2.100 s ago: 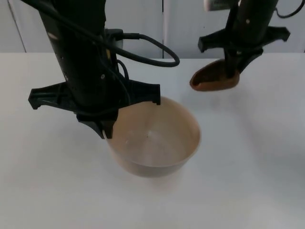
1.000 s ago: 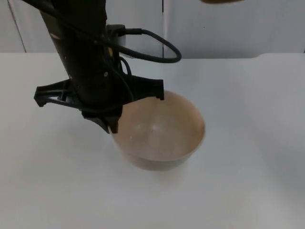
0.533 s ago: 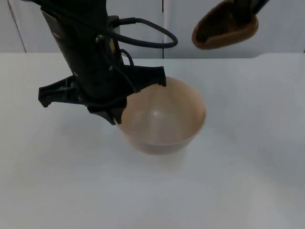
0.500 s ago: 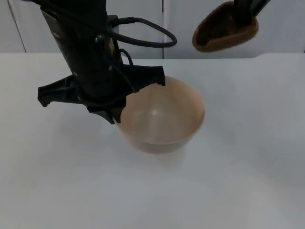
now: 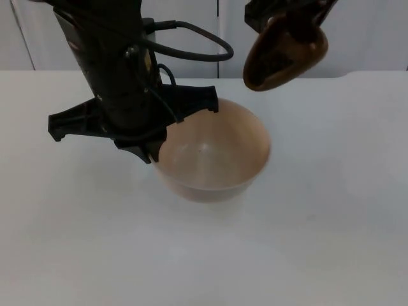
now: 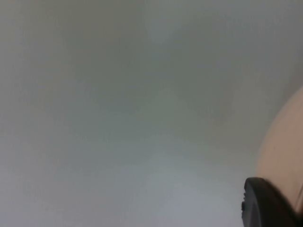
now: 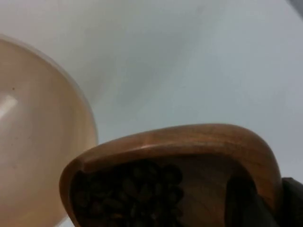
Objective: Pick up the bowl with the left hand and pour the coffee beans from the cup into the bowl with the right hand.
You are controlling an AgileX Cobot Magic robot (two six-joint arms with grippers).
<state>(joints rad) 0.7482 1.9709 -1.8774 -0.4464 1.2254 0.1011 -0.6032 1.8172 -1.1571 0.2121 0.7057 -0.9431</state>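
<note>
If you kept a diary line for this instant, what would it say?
left gripper: holds bowl by rim | right gripper: holds tilted cup above and beyond bowl | beans: in cup | bowl: no beans seen

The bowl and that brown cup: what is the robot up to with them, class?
The left claw grips the rim of the tan bowl, which holds no beans yet. The right claw holds the brown wooden cup raised behind the bowl, tilted toward it. Coffee beans sit inside the cup; none have been poured.

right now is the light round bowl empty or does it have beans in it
Empty: the light round bowl shows a bare inside; the beans sit in the brown wooden cup.
</note>
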